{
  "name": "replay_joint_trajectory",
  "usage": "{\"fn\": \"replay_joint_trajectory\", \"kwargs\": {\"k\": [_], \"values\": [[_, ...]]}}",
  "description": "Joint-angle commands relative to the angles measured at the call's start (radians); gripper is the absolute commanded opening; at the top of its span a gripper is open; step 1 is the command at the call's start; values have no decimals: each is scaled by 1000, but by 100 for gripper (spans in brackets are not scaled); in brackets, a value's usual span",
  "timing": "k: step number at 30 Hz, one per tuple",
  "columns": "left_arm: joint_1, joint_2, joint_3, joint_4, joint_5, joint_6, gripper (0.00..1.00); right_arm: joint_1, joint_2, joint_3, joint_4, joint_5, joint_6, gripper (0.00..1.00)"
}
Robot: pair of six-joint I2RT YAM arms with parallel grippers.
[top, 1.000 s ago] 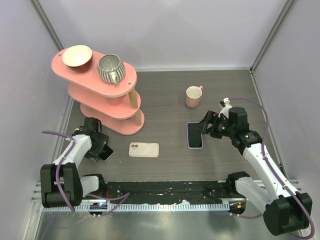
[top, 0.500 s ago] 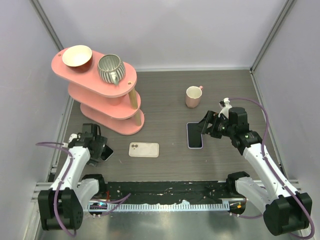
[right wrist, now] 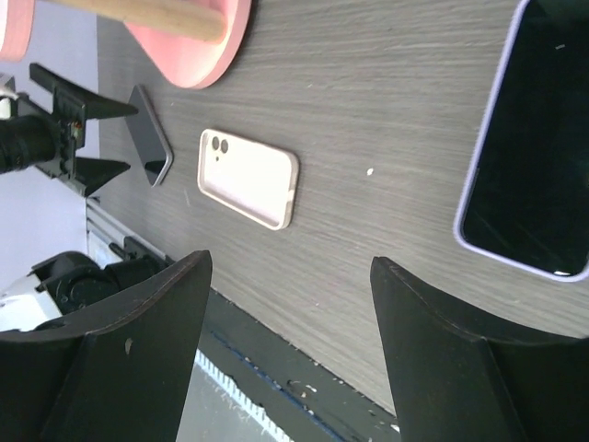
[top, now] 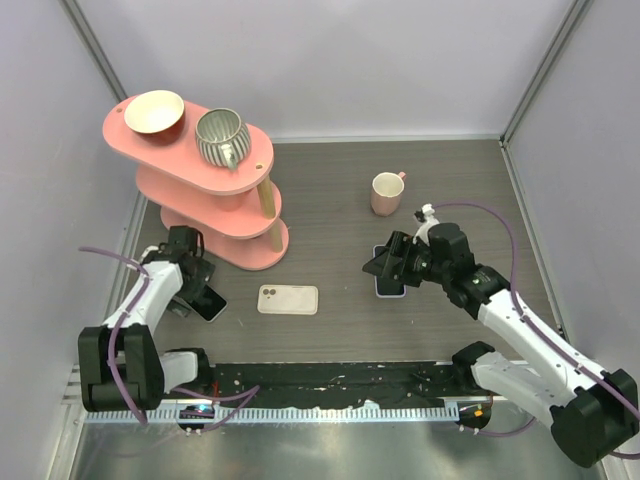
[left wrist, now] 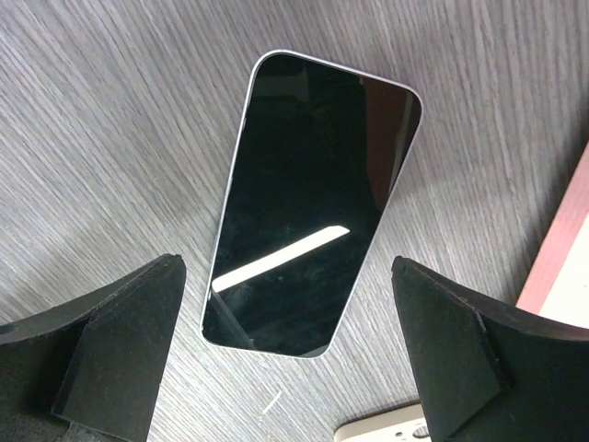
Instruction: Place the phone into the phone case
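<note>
A dark-screened phone [top: 211,304] with a pale rim lies flat on the table at the left. My left gripper [top: 193,283] hovers just above it, open and empty. In the left wrist view the phone [left wrist: 313,203] lies between and beyond my spread fingers [left wrist: 120,350]. A beige phone case [top: 288,299] with camera cut-outs lies flat to its right, apart from it. Its corner shows in the left wrist view [left wrist: 386,431]. My right gripper [top: 386,264] is open and empty over a second phone with a lilac rim [top: 391,283]. The right wrist view shows the case [right wrist: 248,177] and the lilac-rimmed phone [right wrist: 534,175].
A pink three-tier stand [top: 215,200] holds a bowl [top: 154,112] and a striped pot [top: 221,136], close behind the left gripper. A pink mug [top: 387,192] stands behind the right gripper. A black rail [top: 330,375] runs along the near edge.
My right gripper has moved left and now sits over the lilac-rimmed phone. My left arm has shifted and its gripper has drawn slightly back, uncovering more of the dark phone.
</note>
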Motion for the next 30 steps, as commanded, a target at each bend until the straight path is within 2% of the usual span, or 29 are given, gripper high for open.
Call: {"fn": "replay_joint_trajectory", "kwargs": {"k": [1, 10, 22, 28, 30], "values": [[0, 32, 22, -1, -58, 23, 100, 76, 15, 22, 65, 97, 68, 75], [2, 65, -7, 93, 23, 55, 100, 88, 44, 38, 68, 125, 69, 75], [2, 154, -20, 106, 49, 42, 100, 121, 59, 40, 70, 146, 85, 75], [2, 163, -33, 123, 50, 31, 89, 220, 70, 20, 87, 244, 174, 73], [0, 163, -40, 123, 52, 26, 81, 254, 75, 14, 106, 300, 224, 73]]}}
